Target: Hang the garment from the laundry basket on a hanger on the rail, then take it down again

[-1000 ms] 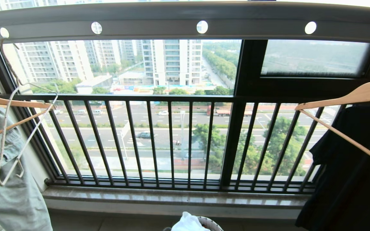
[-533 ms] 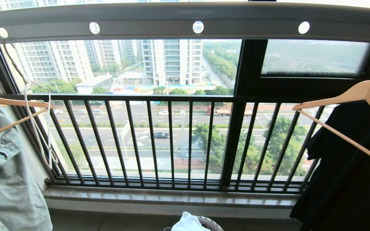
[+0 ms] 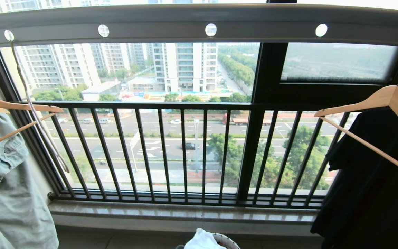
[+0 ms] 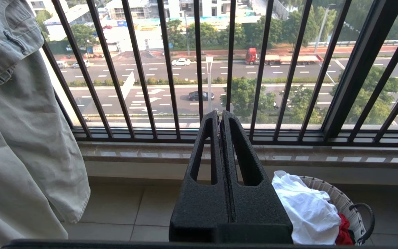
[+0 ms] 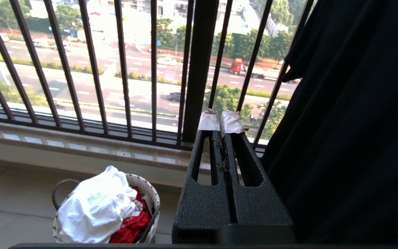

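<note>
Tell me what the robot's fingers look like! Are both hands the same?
Almost. Each gripper has two black, rough-textured fingers shaped like long wedges, each with a slot cut through it. The left gripper is plain black to the tips. The right gripper has crinkled whitish tape wrapped around its fingertips. No cables show.

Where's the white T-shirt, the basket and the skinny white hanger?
white T-shirt point(image 5: 95, 204), right wrist view, middle of the crumpled cloth.
basket point(image 5: 150, 197), right wrist view, woven rim.
skinny white hanger point(image 3: 29, 100), head view, long wire below the hook.
</note>
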